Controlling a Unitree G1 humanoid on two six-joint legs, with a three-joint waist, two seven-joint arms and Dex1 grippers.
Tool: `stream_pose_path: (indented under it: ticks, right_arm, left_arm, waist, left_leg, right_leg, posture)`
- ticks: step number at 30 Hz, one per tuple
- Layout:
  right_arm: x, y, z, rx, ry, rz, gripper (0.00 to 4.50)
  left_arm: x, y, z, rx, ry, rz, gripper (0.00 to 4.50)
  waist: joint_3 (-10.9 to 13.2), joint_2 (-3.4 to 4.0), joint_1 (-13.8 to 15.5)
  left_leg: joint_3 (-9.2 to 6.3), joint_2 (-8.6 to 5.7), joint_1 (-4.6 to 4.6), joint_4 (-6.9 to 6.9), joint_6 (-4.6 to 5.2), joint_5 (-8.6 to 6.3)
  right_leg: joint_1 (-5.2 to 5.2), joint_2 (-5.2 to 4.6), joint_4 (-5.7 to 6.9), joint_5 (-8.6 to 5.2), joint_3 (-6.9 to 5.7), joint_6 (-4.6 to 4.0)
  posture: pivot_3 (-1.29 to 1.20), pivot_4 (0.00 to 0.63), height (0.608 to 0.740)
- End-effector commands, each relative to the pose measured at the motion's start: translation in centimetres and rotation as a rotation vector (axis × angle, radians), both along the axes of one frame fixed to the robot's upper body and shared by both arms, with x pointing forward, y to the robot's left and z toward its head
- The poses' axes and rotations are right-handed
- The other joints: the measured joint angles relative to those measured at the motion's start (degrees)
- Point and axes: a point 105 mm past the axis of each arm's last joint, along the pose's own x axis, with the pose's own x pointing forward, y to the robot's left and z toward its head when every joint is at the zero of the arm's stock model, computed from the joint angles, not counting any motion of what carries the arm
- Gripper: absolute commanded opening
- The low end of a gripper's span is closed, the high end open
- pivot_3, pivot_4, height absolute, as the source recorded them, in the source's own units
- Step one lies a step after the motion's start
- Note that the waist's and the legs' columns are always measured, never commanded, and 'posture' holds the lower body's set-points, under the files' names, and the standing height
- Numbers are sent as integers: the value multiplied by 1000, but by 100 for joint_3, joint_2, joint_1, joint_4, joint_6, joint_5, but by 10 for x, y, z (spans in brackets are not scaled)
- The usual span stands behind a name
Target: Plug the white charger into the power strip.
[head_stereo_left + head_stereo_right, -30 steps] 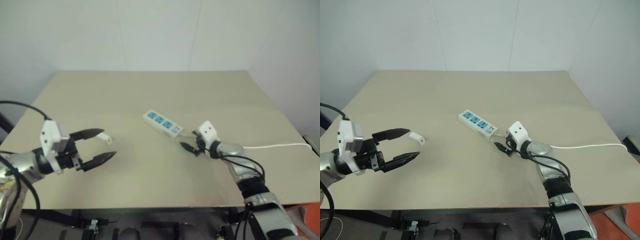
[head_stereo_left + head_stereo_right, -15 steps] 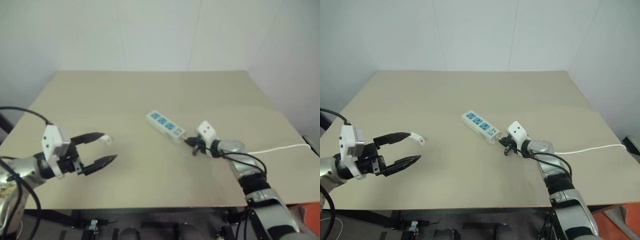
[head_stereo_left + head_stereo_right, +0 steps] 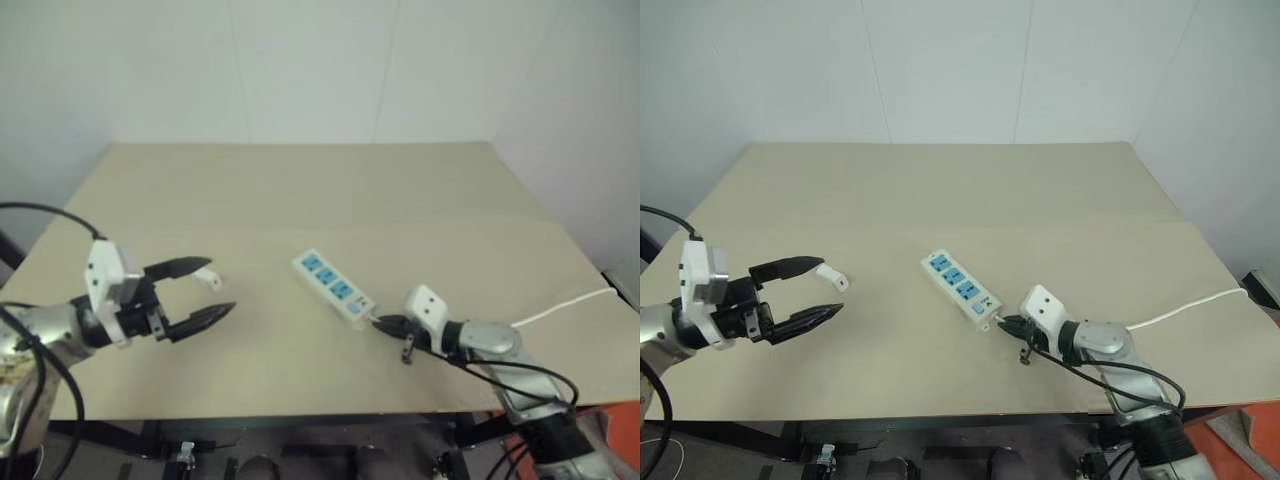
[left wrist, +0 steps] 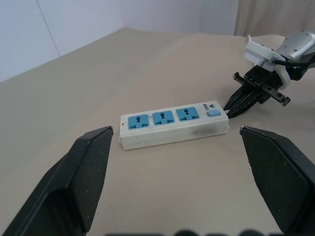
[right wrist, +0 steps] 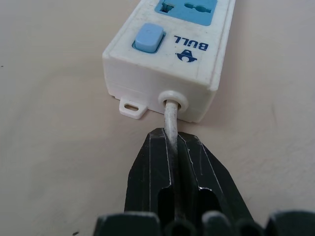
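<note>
White charger (image 3: 830, 277) sits on the tan table (image 3: 940, 190), over on the left side, just beyond the tips of the left gripper (image 3: 815, 290), and nothing is touching it. That left gripper hangs with its two black fingers spread wide apart, nothing between them, pointed across toward the middle of the table. And there's the power strip (image 3: 960, 289), lying flat and slanted near the table's centre, three blue socket faces up, its blue switch (image 5: 149, 38) at the end nearest the right arm. Look at the right gripper (image 5: 173, 147): its fingers are pressed together on the thin white cord (image 5: 170, 120), right where it leaves the strip's end. From there the cord trails off toward the table's right edge.
</note>
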Motion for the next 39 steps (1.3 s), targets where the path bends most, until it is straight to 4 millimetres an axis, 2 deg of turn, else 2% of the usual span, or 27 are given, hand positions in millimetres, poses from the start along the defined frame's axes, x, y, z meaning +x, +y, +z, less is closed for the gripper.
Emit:
stream_pose_path:
  ticks: [1,5,9,10,12,15,22,30,34,39]
  right_arm:
    - [2,11,18,108,-56,11,711]
    - [-10,9,28,147,-46,68,1910]
    - [-22,0,40,189,-32,97,3388]
    - [-24,-2,42,202,-29,95,3631]
    - [-26,-3,47,225,-35,85,4449]
    - [-18,4,49,250,-97,6,4449]
    - [0,32,46,374,-104,-150,4449]
    - [6,46,24,366,-116,-217,4449]
    - [12,47,13,357,-112,-251,4449]
    - [17,53,10,375,-95,-250,4449]
  left_arm:
    - [2,-3,6,9,-40,-23,4500]
    - [2,-5,6,4,-39,-38,4500]
    - [1,-4,6,6,-42,-36,4500]
    - [1,-4,6,6,-43,-35,4500]
    - [0,-4,6,6,-42,-35,4500]
    - [0,-2,6,8,-41,-30,4500]
    - [-1,-4,6,9,-41,-36,4500]
    - [-1,-2,6,11,-37,-43,4500]
    - [-1,-2,6,13,-38,-43,4500]
    - [-1,-2,7,13,-41,-44,4500]
  waist:
    - [0,0,-6]
    - [0,0,19]
    - [1,0,52]
    - [0,0,51]
    - [0,0,47]
    - [0,0,21]
    - [0,0,20]
    - [0,0,35]
    - [0,0,21]
    - [0,0,6]
  left_leg:
    - [0,1,-1,0,0,0]
    - [0,0,-13,0,0,0]
    - [0,0,-21,0,0,0]
    - [0,0,-19,1,0,0]
    - [-1,0,-11,2,0,0]
    - [-1,1,-6,1,0,0]
    - [0,2,-13,0,0,0]
    - [0,2,-16,1,0,0]
    - [0,2,-15,1,0,0]
    - [-1,3,-15,1,0,0]
  right_leg:
    - [-1,2,0,0,0,-1]
    - [-7,1,-2,8,2,-16]
    - [-10,0,-6,13,-2,-24]
    - [-9,-1,-5,11,-1,-19]
    - [-3,0,-3,1,-1,-4]
    - [-2,1,1,-1,-1,1]
    - [-10,2,1,1,1,-5]
    - [-12,1,1,9,-1,-18]
    - [-12,2,2,8,-1,-18]
    - [-12,2,1,9,-1,-19]
  posture:
    - [0,150,740]
    - [0,150,740]
    - [0,150,740]
    - [0,150,740]
    - [0,150,740]
    - [0,150,740]
    - [0,150,740]
    - [0,150,740]
    - [0,150,740]
    - [0,150,740]
